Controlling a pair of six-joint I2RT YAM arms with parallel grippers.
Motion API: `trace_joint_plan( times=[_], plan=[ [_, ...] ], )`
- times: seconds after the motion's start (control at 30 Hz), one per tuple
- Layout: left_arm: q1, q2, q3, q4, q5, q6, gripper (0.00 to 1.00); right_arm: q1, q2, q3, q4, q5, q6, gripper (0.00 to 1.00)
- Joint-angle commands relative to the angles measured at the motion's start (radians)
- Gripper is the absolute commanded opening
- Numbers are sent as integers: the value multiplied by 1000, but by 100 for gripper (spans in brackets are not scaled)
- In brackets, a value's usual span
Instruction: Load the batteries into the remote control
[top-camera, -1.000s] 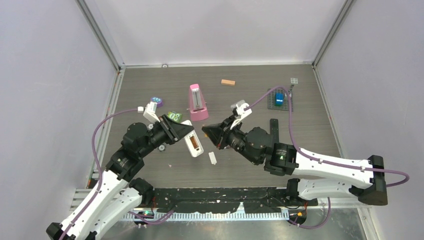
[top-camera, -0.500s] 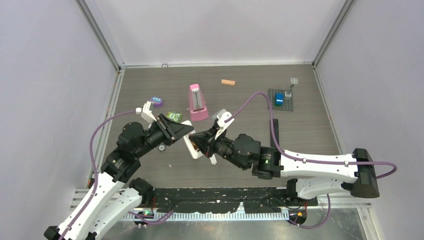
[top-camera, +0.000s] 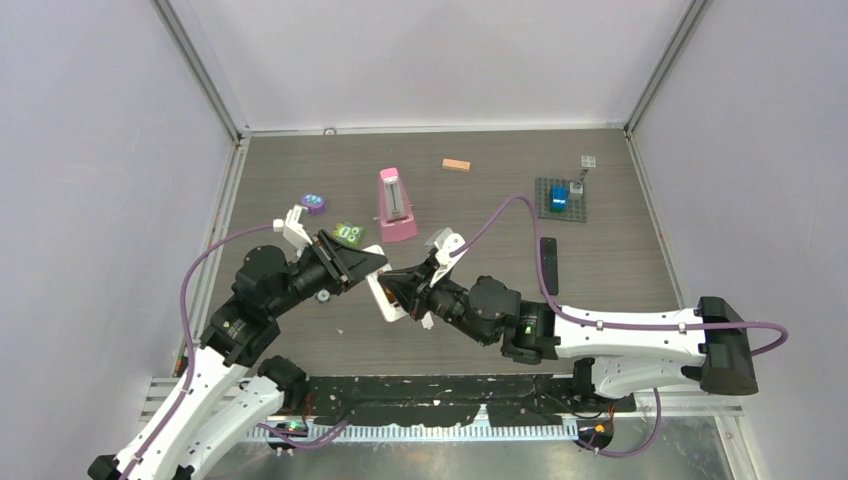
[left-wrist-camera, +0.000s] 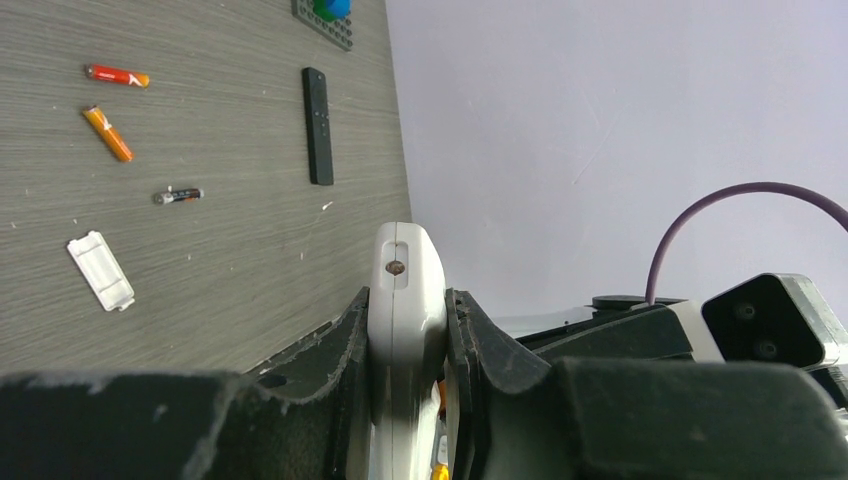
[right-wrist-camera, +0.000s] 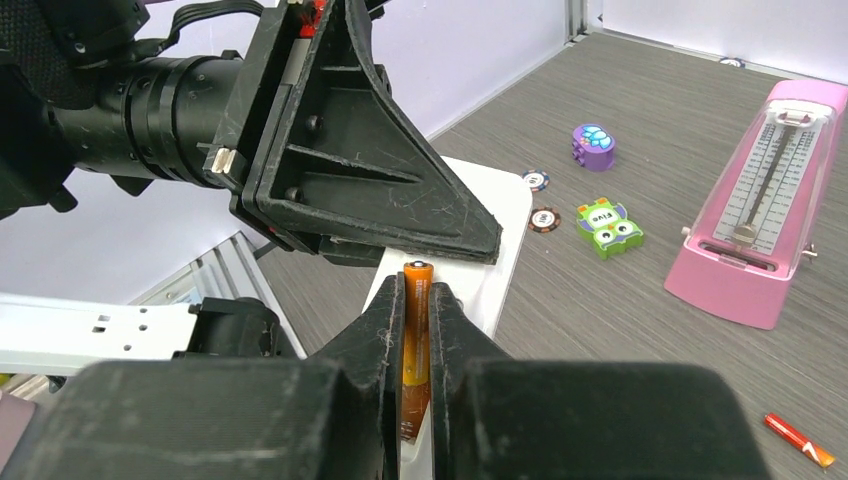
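Orange battery (right-wrist-camera: 417, 345) clamped in right hand (right-wrist-camera: 416, 290) — at remote (right-wrist-camera: 495, 250) (left hand (left-wrist-camera: 405, 305) grips)

Orange battery (right-wrist-camera: 416, 350) half hidden inside right hand (right-wrist-camera: 417, 286); white remote (left-wrist-camera: 405, 320) cut off below.

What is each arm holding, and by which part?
Left end effector: white remote, near one end. Right end effector: orange battery, by its sides.

Bright even light, soft shadows, top cam sharp — near wrist-cam fingers (left-wrist-camera: 320, 370) sl. blurred.
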Motion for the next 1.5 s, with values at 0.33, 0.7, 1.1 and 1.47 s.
trace_joint_plan(
  times=[0.33,0.7,1.1,1.47],
  plan=[
    [-1,-10,48,49,29,-15,0,9,-49,-71,-21,21,45,5],
    [-1,-4,51,50,28,-9,0,9,-52,-81,-49,-4,88,15],
    [-1,11,44,48,38,21,0,9,-60,-16,-84,-19,125,34],
    [0,9,41,39,37,84,0,8,-167,40,-237,21,317,60]
  ],
)
